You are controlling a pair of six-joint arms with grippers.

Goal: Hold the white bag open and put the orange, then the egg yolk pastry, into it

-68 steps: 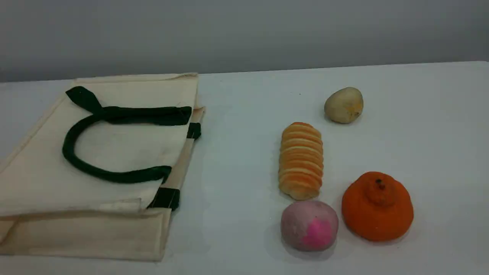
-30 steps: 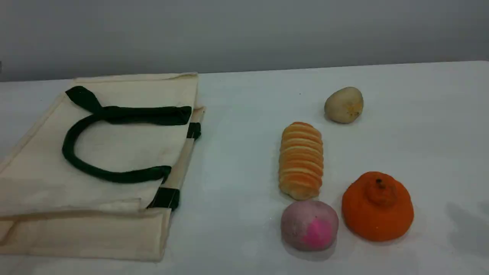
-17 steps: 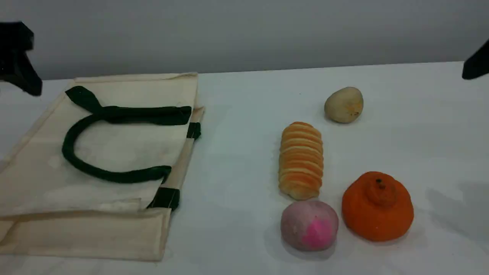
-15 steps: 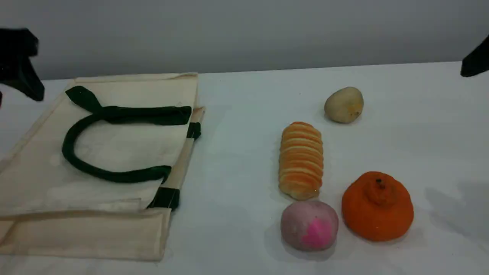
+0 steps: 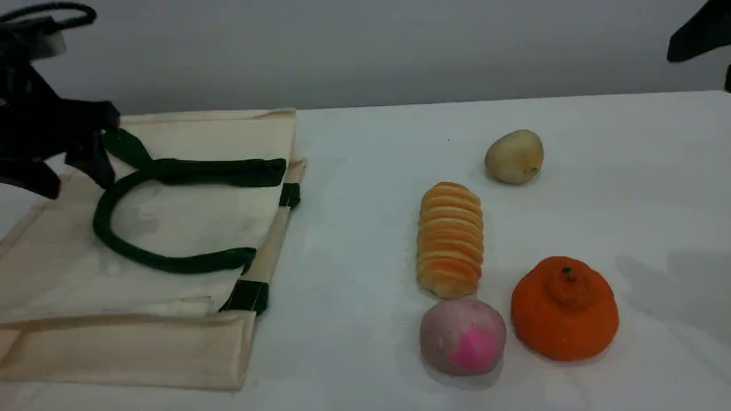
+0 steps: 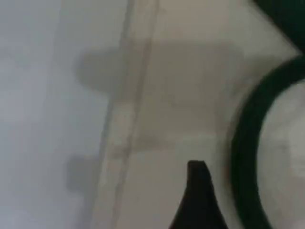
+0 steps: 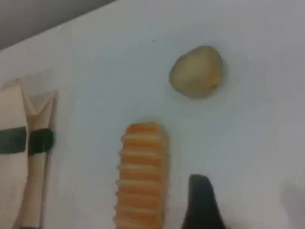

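The white bag (image 5: 188, 217) lies flat on the left of the table, its dark green handle (image 5: 171, 171) curled on top. My left gripper (image 5: 77, 182) hangs open over the bag's far left corner, beside the handle's knot. In the left wrist view a fingertip (image 6: 198, 200) hovers above the canvas next to the green handle (image 6: 248, 143). The orange (image 5: 564, 308) sits front right. The egg yolk pastry (image 5: 514, 157) lies farther back. My right gripper (image 5: 699, 48) is high at the top right corner, open and empty, and its wrist view shows the pastry (image 7: 196, 71).
A ridged, orange-striped bread roll (image 5: 450, 240) lies between pastry and orange. A pinkish ball (image 5: 462, 337) with a magenta patch touches the roll's near end, left of the orange. The right wrist view shows the roll (image 7: 142, 174) and the bag's edge (image 7: 28, 157).
Both arms have come into view from the top corners. The left gripper has dropped down and right onto the bag's far corner. The right one edged inward. The objects have not moved.
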